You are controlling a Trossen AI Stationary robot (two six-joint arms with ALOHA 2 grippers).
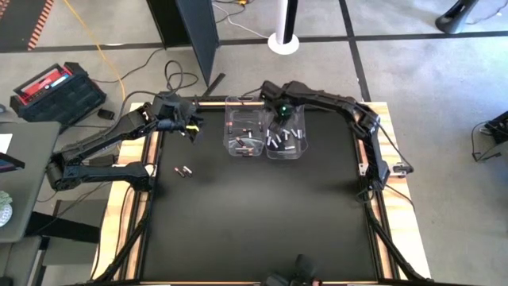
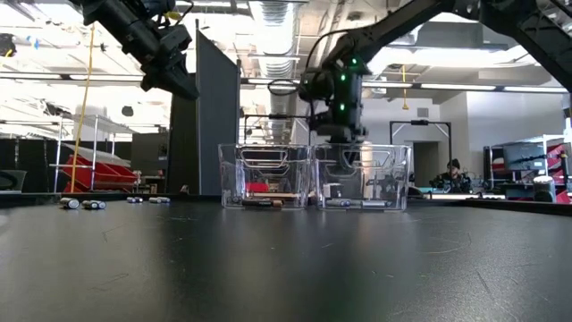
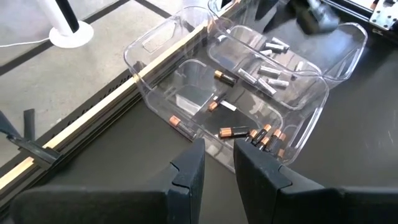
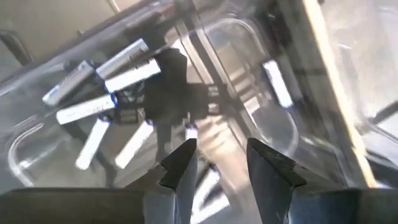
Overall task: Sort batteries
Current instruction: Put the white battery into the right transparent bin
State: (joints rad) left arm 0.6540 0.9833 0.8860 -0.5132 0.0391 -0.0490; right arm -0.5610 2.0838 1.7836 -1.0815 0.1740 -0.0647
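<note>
1. Left claw point(image 1: 189, 127) point(image 3: 217, 152): raised well above the table point(image 1: 254, 230) near its back left edge. Fingers point(image 3: 186, 171) a narrow slit apart, with nothing seen between them. Seen high in the low view point(image 2: 179, 80), well clear of the tabletop.
2. Loose batteries point(image 1: 184, 171) point(image 2: 82, 204): a small cluster lying flat on the bare table, below the left claw and a little nearer the table's front. Not touching anything else.
3. Left bin point(image 1: 230, 107) point(image 3: 155, 62): clear plastic, just ahead of the left claw and to its right, standing against the second bin.
4. Copper-toned batteries point(image 1: 242, 144) point(image 3: 233, 132): lying on the left bin's floor, most of them bunched in the corner nearest the left claw's fingertips, with a few apart farther in.
5. Right bin point(image 1: 305, 151) point(image 3: 348, 56): clear plastic, directly under the right claw.
6. White batteries point(image 1: 284, 139) point(image 3: 267, 68) point(image 4: 102, 81): scattered flat on the right bin's floor, below the right claw and ahead of it. One pale cell end just off a fingertip; cannot tell whether in contact.
7. Right claw point(image 1: 282, 111) point(image 2: 340, 134) point(image 4: 221, 149): pointing down into the right bin, over its floor. Fingers point(image 4: 180, 165) clearly spread, gripping nothing.
</note>
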